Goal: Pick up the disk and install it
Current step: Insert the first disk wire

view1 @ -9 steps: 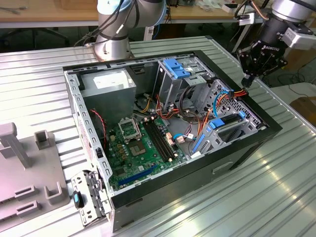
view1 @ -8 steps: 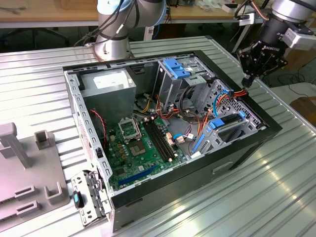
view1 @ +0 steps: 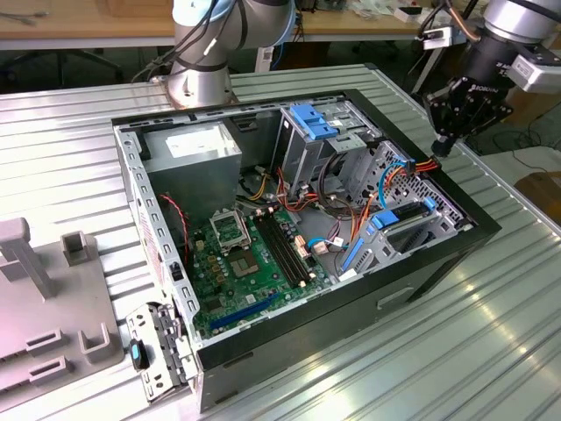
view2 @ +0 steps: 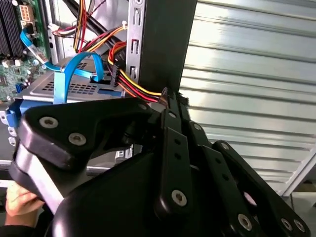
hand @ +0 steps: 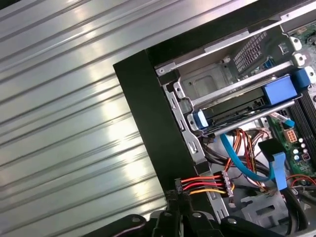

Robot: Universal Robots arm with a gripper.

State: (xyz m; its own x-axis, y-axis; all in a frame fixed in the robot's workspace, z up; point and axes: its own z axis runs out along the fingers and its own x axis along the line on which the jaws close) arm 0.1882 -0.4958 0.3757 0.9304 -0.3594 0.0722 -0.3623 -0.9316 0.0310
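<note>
Disk (hand: 234, 106) location is shown: a ribbed aluminium table (view1: 491, 333) bears an open black steel case (view1: 351, 324), whose perforated grey cage (view1: 425, 230) holds the flat, blue-railed drive. The black linked gripper (view1: 444, 145) is pinched together on red-yellow wires (hand: 202, 185) at the case rim.

Three cameras around one opened tower

We had the exterior view high and well back, looking down across the ribbed silver metal table (view1: 491, 351) into the open black computer case (view1: 421, 272). Both wrist views sat close behind the black gripper (view1: 444, 145), looking along it at the case's black side wall. They shared the red, yellow and black cable bundle (hand: 202, 185) and the table beyond.
</note>
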